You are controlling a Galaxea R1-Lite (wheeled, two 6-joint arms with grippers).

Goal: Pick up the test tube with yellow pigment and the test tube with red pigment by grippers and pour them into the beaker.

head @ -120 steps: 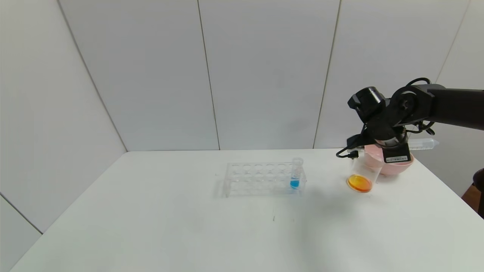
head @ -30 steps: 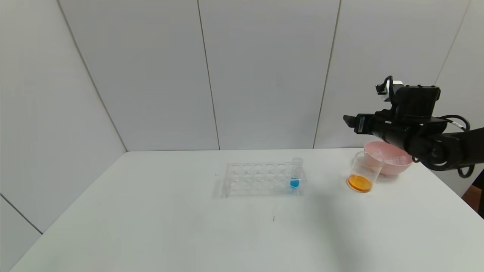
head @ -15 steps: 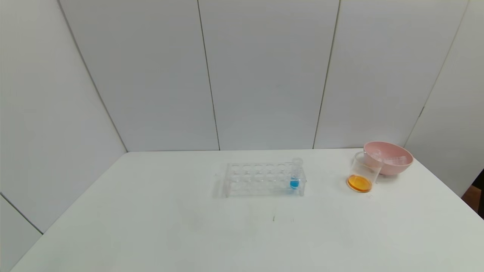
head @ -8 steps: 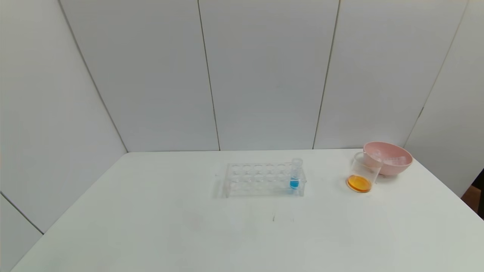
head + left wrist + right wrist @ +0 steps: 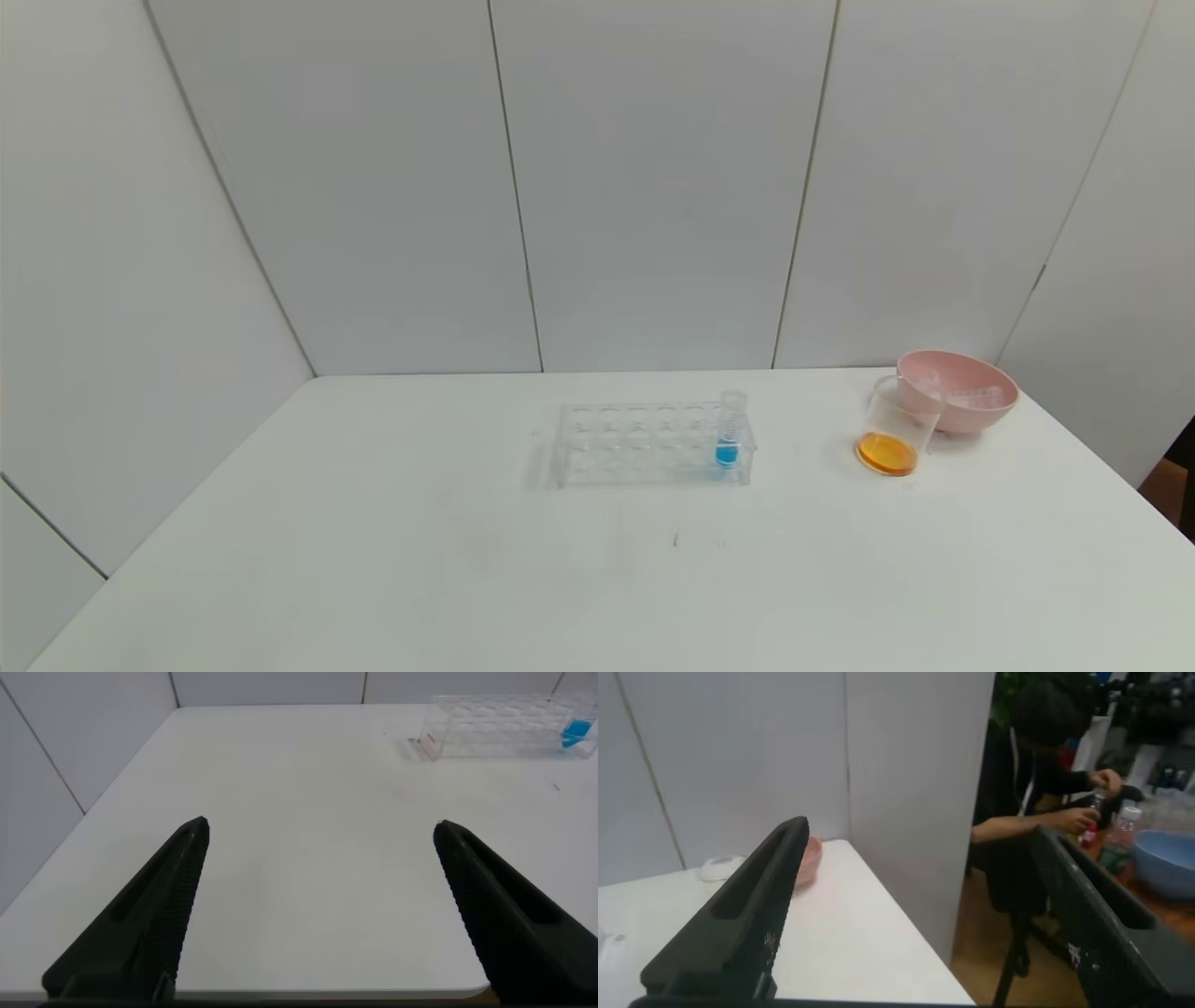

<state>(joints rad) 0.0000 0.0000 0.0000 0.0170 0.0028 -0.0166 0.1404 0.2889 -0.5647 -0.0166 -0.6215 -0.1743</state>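
- Nearest the robot, the left gripper is seen only in the left wrist view, over the near left edge of the white table; its two dark fingers are spread wide apart and nothing is held between them.
- The right gripper is seen only in the right wrist view, off the table's right side; its fingers are likewise spread wide with nothing gripped.
- Neither gripper is seen in the head view.
- At mid-table a clear test tube rack is placed, also seen far off in the left wrist view.
- One tube with blue liquid is stood upright in the rack's right end.
- To the right of the rack, well apart from it, the beaker is stood on the table, with a shallow layer of orange liquid at its bottom.
- Just behind and to the right of the beaker, touching or nearly touching it, a pink bowl is placed; clear empty tubes are laid inside it.
- Which of these is the test tube with yellow pigment and which the test tube with red pigment cannot be told.
- In the right wrist view a person is seen beyond the wall panel, handling bottles.
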